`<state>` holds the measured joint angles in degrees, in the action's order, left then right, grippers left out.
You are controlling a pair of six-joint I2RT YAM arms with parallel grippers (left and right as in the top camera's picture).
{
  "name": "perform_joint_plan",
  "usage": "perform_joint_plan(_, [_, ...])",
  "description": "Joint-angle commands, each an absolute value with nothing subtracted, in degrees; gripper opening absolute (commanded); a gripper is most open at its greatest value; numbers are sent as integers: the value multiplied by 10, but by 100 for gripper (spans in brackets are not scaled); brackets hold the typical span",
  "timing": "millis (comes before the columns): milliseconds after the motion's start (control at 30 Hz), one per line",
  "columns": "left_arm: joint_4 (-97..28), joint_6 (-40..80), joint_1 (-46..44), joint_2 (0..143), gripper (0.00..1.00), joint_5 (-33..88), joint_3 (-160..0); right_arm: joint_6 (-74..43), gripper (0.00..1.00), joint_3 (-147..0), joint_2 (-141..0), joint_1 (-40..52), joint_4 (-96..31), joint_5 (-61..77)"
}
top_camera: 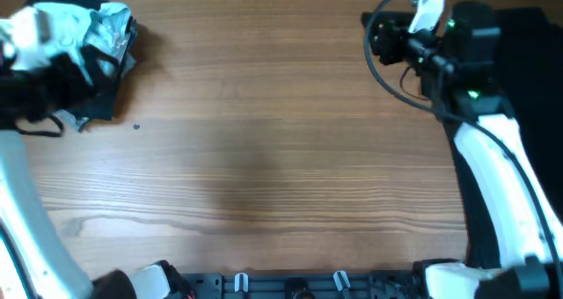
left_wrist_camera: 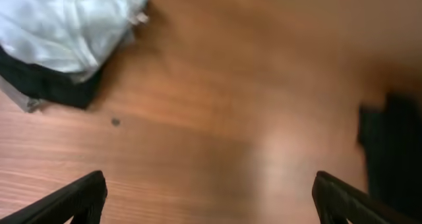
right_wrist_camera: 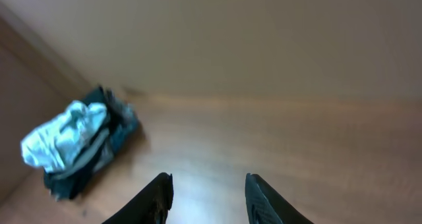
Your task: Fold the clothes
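Overhead view: a crumpled pale blue-green T-shirt (top_camera: 107, 25) lies on dark garments (top_camera: 101, 95) at the bench's (top_camera: 264, 158) ten o'clock corner. A black garment (top_camera: 535, 70) lies at three o'clock. The left end effector (left_wrist_camera: 211, 201) has its fingers spread wide, holding nothing. The right end effector (right_wrist_camera: 210, 197), at one o'clock, is partly open and empty.

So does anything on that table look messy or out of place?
Yes. A pale blue-green shirt lies crumpled in a heap on dark garments at the far left corner of the table. More black fabric sits at the right edge. No spills or damage show.
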<state>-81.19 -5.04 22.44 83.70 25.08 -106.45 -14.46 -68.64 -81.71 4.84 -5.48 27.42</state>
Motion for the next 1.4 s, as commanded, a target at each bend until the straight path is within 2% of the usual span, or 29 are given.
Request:
perform_joint_plan(0, [-856,-109,139,784,100,110,-1064,-130,40,-691,-740,54,-62,253])
perform_joint_plan(133, [-869,-136,41,706,100,84,-1064,-129,41,-691,-602,94,-101,253])
perform_joint_plan(200, [-876,-97,17,667,100,84,-1064,-138,50,-691,-521,137,-174,255])
perform_joint_plan(233, [-884,-78,16,653,100,85,-1064,-137,57,-691,-500,146,-211,255])
perform_joint_plan(300, [-906,-72,16,631,100,84,-1064,-154,88,-691,-470,147,-293,255])
perform_joint_plan(333, [-905,-70,16,623,100,98,-1064,-157,99,-691,-460,147,-335,258])
perform_joint_plan(467, [-908,-70,16,607,100,104,-1064,-171,99,-691,-455,147,-393,260])
perform_joint_plan(1167, [-908,-70,16,608,100,104,-1064,-207,100,-691,-455,147,-408,287])
perform_joint_plan(1267, [-908,-70,16,608,100,104,-1064,-309,100,-691,-455,147,-408,286])
perform_joint_plan(1300, [-908,-70,16,608,100,104,-1064,-341,100,-690,-456,146,-418,248])
perform_joint_plan(1367, [-908,-70,16,608,100,104,-1064,-489,100,-690,-456,146,-505,175])
